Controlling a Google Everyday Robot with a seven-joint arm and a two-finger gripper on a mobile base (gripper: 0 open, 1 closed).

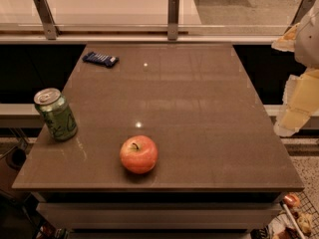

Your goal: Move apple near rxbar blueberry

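The apple (138,154) is round and red-orange with a short dark stem. It sits on the brown table (199,108) near the front edge, a little left of centre. The rxbar blueberry (100,59) is a flat dark blue wrapped bar lying at the table's far left corner. My gripper (295,108) shows as pale yellow and white parts at the right edge of the camera view, off the table's right side. It is far from both the apple and the bar and holds nothing that I can see.
A green soda can (55,114) stands upright at the table's left edge, left of the apple. A railing with metal posts (173,16) runs behind the table. Dark gaps drop off at both sides of the table.
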